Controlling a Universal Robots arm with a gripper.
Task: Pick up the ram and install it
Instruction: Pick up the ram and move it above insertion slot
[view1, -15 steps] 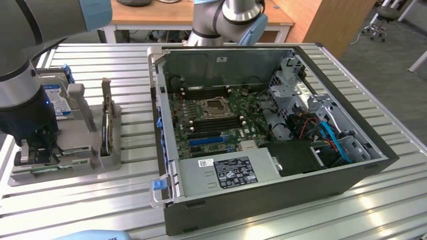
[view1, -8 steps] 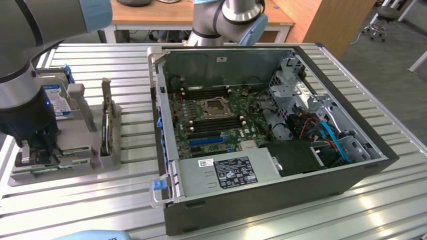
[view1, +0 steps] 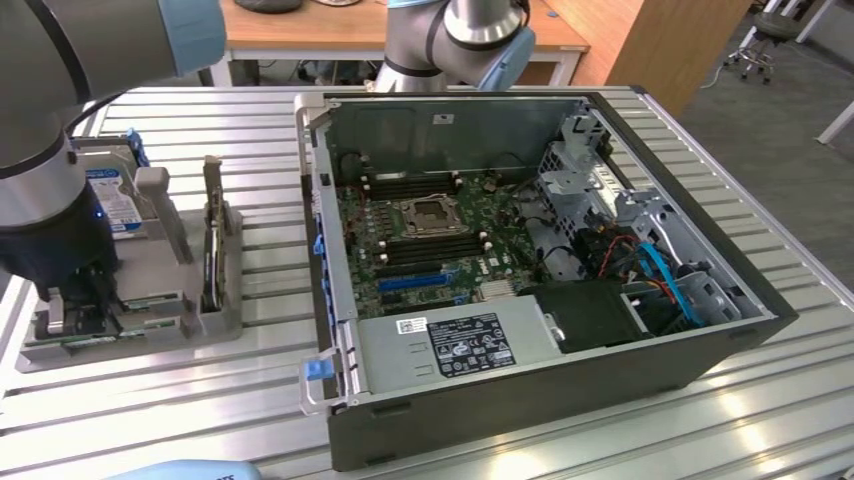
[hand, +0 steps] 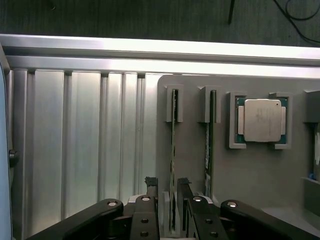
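1. Open PC case (view1: 534, 390) takes up the middle.
2. Gray holder tray (hand: 250, 175) sits beside it, on the exterior view's left.
3. Gripper (hand: 167, 184) is only partly open, one finger on either side of the ram, nothing clamped yet.
4. The ram (hand: 173, 130) is a thin green stick seen edge-on, upright in its tray slot, just beside a twin stick (hand: 208, 145).

Item: one arm (view1: 47, 120), grey metal links, round-bodied. Fittings: pale blue plastic joint caps (view1: 194, 30); black wrist section (view1: 54, 235); silver-grey base joints (view1: 454, 25), one with a pale blue cap. End tool: black gripper (hand: 167, 186), paired linkage bars (hand: 90, 217) each side with rounded ends, silver pivot pins (hand: 112, 203), narrow square-tipped fingers (hand: 150, 210) with small dark screw holes in a row.
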